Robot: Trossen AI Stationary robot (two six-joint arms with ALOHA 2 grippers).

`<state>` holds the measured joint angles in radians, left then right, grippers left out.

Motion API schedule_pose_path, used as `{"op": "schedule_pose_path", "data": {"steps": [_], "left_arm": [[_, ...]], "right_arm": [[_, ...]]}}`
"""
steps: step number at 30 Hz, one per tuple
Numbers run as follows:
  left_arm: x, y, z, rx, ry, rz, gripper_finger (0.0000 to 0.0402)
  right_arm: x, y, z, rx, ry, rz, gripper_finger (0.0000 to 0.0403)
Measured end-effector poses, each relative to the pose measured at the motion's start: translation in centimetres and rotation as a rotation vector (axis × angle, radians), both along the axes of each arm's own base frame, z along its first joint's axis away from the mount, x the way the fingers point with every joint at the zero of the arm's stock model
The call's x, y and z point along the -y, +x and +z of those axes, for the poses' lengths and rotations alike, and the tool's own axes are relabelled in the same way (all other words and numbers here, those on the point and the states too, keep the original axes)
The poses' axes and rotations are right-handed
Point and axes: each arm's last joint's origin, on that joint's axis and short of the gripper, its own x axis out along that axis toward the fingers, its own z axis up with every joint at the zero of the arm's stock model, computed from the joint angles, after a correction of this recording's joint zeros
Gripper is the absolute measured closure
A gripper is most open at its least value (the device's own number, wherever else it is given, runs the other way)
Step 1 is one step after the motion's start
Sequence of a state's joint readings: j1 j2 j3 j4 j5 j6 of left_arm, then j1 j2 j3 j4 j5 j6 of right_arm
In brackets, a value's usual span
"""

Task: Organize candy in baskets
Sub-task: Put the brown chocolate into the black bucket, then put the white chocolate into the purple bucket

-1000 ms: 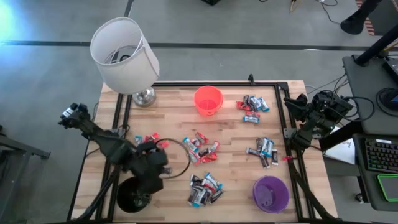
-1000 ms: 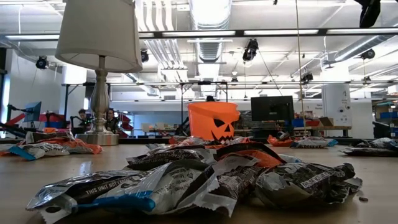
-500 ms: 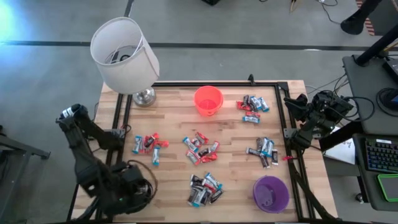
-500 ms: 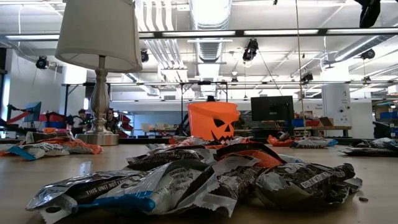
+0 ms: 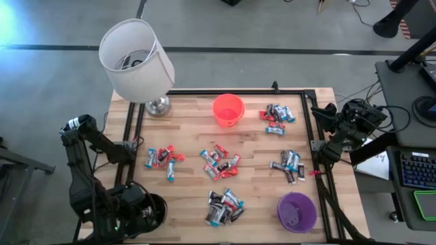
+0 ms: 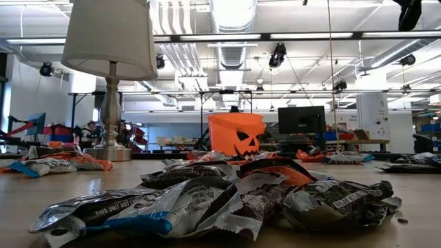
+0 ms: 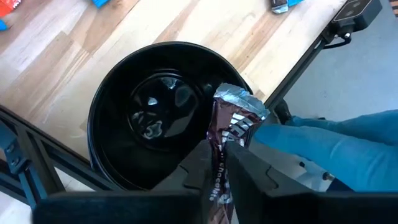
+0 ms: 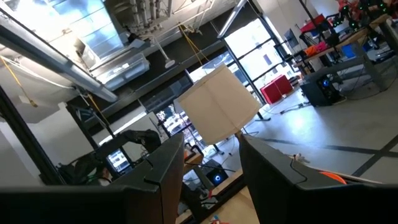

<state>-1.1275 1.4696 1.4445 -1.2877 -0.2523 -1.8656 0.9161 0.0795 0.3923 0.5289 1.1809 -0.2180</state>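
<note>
The left claw (image 7: 219, 163) hangs over the black basket (image 7: 158, 118) at the near left corner of the surface (image 5: 252, 143), its 2 fingers pinched on a dark brown candy (image 7: 231, 127) with a silver crimped end. The candy stands upright between the fingers, above the basket's rim on the side nearer the surface's edge. The basket looks empty inside (only glossy reflections show on its bottom).

The step in hand appears to be dropping this candy into the black basket. The next move calls for the fingers to part while the candy sits over the basket's mouth; since it hangs near the rim, a small shift toward the centre may be safer so it does not fall outside.

Farther out on the surface lie 5 loose clusters of candy (image 5: 222, 207) in red, blue, silver and brown. An orange basket (image 5: 228, 109) stands at the far middle and a purple basket (image 5: 296, 211) at the near right. A white-shaded lamp (image 5: 137, 59) stands at the far left corner.

The right claw (image 8: 211, 180) waits off the surface's right edge, raised, fingers apart and holding nothing.
</note>
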Motion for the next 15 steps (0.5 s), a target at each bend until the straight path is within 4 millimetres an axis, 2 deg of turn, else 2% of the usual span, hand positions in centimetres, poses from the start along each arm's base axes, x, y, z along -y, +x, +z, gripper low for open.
{"op": "schedule_pose_path", "data": {"steps": [8, 11, 15], "left_arm": [[-0.02, 0.0, -0.14, -0.008, 0.014, 0.006, 0.0301], [0.01, 0.14, -0.48, 0.012, 0.061, 0.017, 0.0293], [-0.33, 0.55, -0.74, 0.149, 0.175, 0.087, 0.0294]], "right_arm": [[0.0, 0.0, 0.0, 0.0, -0.001, 0.0, 0.0257], [0.0, 0.0, 0.0, -0.006, -0.014, -0.005, 0.0257], [-0.01, 0.01, -0.01, -0.015, -0.035, -0.01, 0.0257]]}}
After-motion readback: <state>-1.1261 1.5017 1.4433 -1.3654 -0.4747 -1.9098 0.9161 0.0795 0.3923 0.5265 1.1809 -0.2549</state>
